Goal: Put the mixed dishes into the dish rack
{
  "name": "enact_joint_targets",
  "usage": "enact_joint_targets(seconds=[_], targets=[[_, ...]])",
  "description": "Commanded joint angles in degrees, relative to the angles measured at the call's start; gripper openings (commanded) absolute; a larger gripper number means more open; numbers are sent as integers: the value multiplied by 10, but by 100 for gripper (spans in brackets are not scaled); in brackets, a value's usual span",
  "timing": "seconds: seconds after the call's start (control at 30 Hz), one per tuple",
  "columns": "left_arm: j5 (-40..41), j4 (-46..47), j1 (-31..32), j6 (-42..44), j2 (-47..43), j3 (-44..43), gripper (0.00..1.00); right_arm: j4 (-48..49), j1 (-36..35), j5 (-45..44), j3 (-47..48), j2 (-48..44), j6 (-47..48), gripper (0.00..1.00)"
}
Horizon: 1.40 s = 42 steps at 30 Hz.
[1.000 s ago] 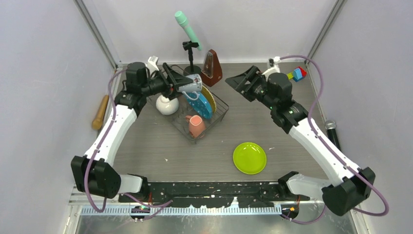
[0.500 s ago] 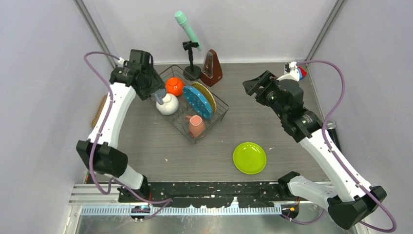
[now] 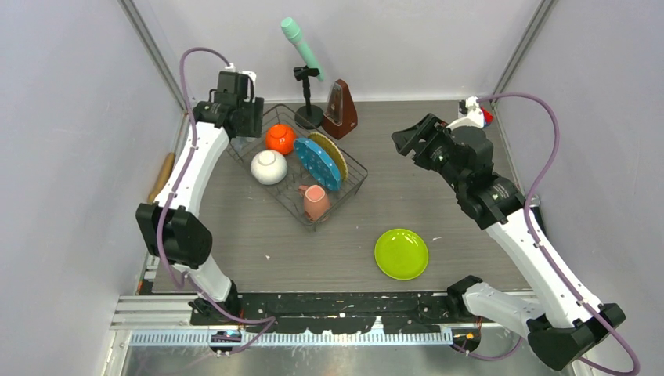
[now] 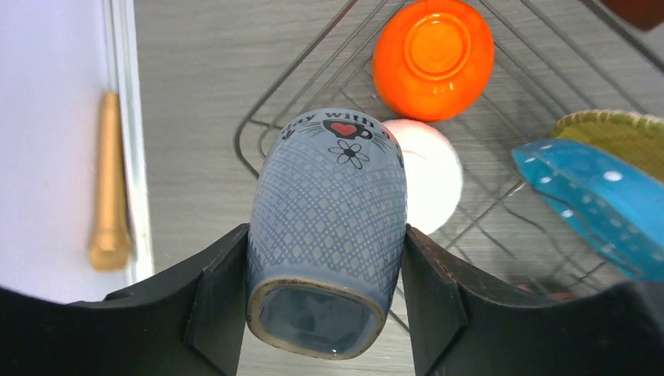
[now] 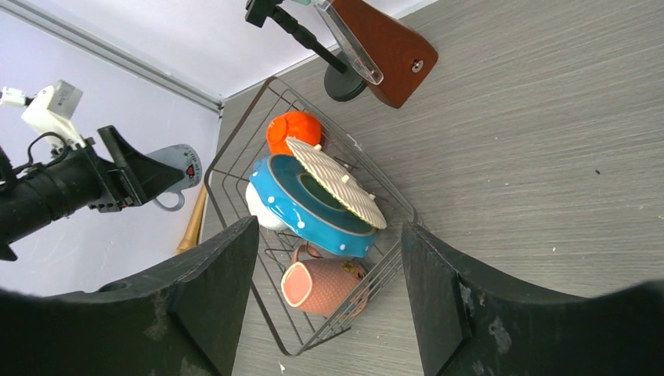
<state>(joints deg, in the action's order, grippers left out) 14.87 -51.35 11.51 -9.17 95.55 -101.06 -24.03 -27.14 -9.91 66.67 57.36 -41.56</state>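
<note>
My left gripper (image 4: pixel 325 254) is shut on the small grey mug (image 4: pixel 329 204), held base toward the camera above the far-left corner of the dish rack (image 3: pixel 356 168). In the rack an orange bowl (image 3: pixel 279 139) and a white bowl (image 3: pixel 268 167) lie upside down. The blue dotted plate (image 3: pixel 319 164) and the yellow woven plate (image 3: pixel 333 155) stand on edge, and the pinkish mug (image 3: pixel 315 202) stands upside down. The lime-green plate (image 3: pixel 401 254) lies flat on the table, near right of the rack. My right gripper (image 3: pixel 411 137) hangs open and empty, high to the rack's right.
A brown metronome (image 3: pixel 341 110) and a black stand with a mint microphone (image 3: pixel 307 78) are behind the rack. A wooden handle (image 3: pixel 162 178) lies along the left wall. A black microphone (image 3: pixel 535 210) lies by the right wall, and a coloured toy (image 3: pixel 479 116) sits at the far right.
My left arm has swung the grey mug from over the rack's middle back to its far-left corner. My right arm has drawn back a little to the right.
</note>
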Motion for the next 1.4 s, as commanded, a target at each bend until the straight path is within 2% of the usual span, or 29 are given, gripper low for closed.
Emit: enact_joint_targets(seconds=[0.0, 0.13, 0.23, 0.4, 0.73, 0.9, 1.1, 1.37], targets=[[-19, 111, -2, 182, 3, 9, 0, 1, 1, 4, 31, -4, 18, 72], [-31, 81, -5, 220, 66, -41, 0, -2, 1, 3, 32, -5, 17, 72], [-69, 93, -7, 257, 94, -41, 0, -3, 1, 4, 31, -4, 14, 72], [-64, 109, -10, 281, 127, -36, 0, -8, 1, 3, 34, 2, 13, 72], [8, 165, -19, 263, 170, 14, 0, -30, 1, -3, 2, -20, 5, 72], [-15, 129, -19, 234, 196, -3, 0, -35, 0, -6, -9, -27, 3, 72], [-122, 105, -18, 190, 180, 8, 0, -36, 1, -1, -4, -21, 1, 72], [-61, 129, -17, 233, 193, 17, 0, -37, 1, 3, -2, -25, 3, 72]])
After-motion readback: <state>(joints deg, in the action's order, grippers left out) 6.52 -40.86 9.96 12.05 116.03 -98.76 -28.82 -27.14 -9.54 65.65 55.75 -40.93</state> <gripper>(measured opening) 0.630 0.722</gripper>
